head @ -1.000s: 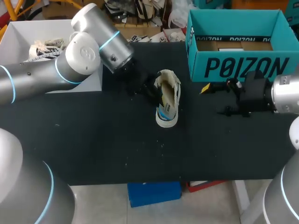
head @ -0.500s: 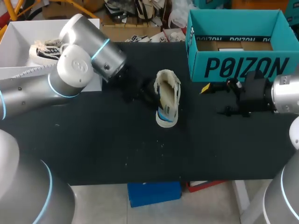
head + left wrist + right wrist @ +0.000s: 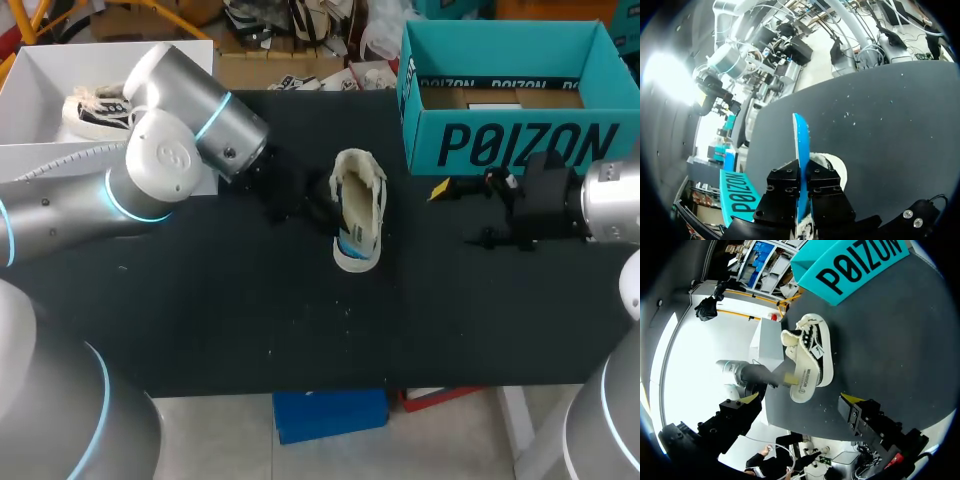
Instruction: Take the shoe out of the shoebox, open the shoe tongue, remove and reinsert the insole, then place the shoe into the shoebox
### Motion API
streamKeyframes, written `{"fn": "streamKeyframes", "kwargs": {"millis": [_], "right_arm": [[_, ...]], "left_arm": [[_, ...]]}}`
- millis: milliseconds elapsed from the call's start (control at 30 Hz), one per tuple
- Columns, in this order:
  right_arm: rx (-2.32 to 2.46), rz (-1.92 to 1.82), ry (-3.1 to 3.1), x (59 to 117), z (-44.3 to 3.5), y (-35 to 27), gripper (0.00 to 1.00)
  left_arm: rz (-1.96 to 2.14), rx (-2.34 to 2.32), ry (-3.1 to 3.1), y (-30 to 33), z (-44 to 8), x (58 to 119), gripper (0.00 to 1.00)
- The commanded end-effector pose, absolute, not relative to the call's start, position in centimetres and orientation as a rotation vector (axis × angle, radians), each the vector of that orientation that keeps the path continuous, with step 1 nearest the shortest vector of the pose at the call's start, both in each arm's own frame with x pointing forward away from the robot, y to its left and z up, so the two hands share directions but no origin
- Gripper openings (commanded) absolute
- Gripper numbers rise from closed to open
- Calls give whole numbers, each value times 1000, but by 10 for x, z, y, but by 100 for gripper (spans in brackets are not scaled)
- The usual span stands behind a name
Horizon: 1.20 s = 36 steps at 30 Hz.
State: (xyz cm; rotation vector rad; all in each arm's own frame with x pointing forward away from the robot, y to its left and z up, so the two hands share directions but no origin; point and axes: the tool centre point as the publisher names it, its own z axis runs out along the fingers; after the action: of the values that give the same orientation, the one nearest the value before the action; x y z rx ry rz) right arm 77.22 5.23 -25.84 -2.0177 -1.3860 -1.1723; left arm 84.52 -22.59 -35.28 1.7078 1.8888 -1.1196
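Shoe [image 3: 358, 205] is out of the box and stands upright on the dark surface [image 3: 250, 320], opening facing up. My guess is it stands that way so the left hand can reach straight into the mouth.

- Left hand [image 3: 801, 176]: fingers pressed together on the thin blue insole [image 3: 800, 135], pinched edge-on from both sides. The insole stands out past the fingertips, and the white shoe is just under and ahead of them. Gripping the thin edge looks sensible, since a flat grip would not fit inside the shoe.
- Step in hand: the insole step. Whether it is coming out or going back in, you cannot tell from this.
- Right hand [image 3: 801, 399]: fingers spread wide with nothing between them. It is parked high beside the teal shoebox [image 3: 510, 140], well apart from the shoe, likely to keep clear of the left arm.
- The shoebox stands open-topped at the far right of the surface, ready for the return.
- A white bin [image 3: 30, 75] at the far left holds another shoe.

Risk: nothing braces the shoe, so you may drag it along with the insole.
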Motion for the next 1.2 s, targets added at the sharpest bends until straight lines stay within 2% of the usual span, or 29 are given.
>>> {"fn": "streamKeyframes", "kwargs": {"millis": [33, 900, 1200], "right_arm": [[-2019, -1170, -1387, 773, -258, 53, 100], [-2019, -1170, -1387, 773, -258, 53, 100], [-2019, -1170, -1387, 773, -258, 53, 100]], "left_arm": [[-1110, 1704, 1895, -231, -356, 856, 0], [-994, 1649, 1984, -225, -367, 886, 0], [-1041, 1699, 1935, -231, -359, 869, 0]]}}
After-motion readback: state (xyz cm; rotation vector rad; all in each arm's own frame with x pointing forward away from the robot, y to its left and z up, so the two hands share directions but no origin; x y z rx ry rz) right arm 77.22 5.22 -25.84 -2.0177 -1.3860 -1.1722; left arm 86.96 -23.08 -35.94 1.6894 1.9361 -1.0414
